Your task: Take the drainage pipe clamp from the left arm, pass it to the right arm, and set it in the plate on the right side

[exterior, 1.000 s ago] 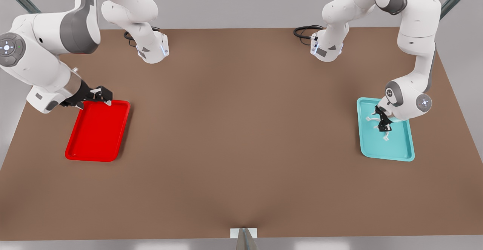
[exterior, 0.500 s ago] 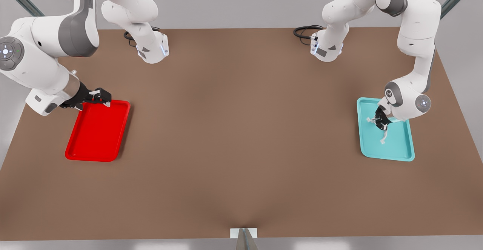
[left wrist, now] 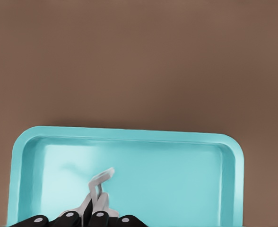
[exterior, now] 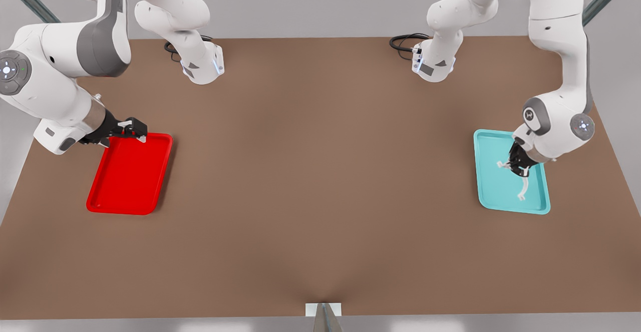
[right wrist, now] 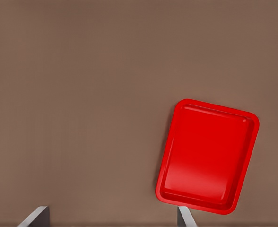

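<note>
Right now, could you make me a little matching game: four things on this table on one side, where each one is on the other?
1. drainage pipe clamp
2. right pincer
3. red plate
4. cable coil

A. at the table's far edge
B. held in the left pincer above the teal tray
C. lying bare on the front view's left
D. open, waiting at the red plate's far corner

Pairs: 1-B, 2-D, 3-C, 4-A

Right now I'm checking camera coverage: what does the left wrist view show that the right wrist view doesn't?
Left wrist view: the teal tray and the white clamp, pinched in the left gripper above the tray. Right wrist view: the red plate, with nothing in it, and the right gripper's open fingertips. Both share the brown table.
</note>
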Robot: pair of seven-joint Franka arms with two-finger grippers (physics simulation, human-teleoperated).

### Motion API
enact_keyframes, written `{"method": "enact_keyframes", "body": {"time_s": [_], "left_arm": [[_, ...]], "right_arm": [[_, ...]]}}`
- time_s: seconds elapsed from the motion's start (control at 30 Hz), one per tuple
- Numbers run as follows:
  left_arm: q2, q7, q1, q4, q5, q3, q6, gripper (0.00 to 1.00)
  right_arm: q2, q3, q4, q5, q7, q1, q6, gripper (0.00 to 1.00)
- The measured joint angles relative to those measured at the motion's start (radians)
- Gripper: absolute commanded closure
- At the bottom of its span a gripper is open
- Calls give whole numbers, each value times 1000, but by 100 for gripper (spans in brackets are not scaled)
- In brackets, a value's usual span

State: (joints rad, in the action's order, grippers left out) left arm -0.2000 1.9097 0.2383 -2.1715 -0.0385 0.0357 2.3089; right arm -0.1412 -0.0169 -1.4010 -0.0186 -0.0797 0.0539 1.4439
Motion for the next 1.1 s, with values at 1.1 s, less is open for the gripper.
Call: {"method": "enact_keyframes", "body": {"time_s": [1.1], "left_arm": [[-334, -3458, -927, 781, -121, 1, -118, 79]], "right_arm": [[-43, -132, 69, 18, 68, 56, 26, 0]]}}
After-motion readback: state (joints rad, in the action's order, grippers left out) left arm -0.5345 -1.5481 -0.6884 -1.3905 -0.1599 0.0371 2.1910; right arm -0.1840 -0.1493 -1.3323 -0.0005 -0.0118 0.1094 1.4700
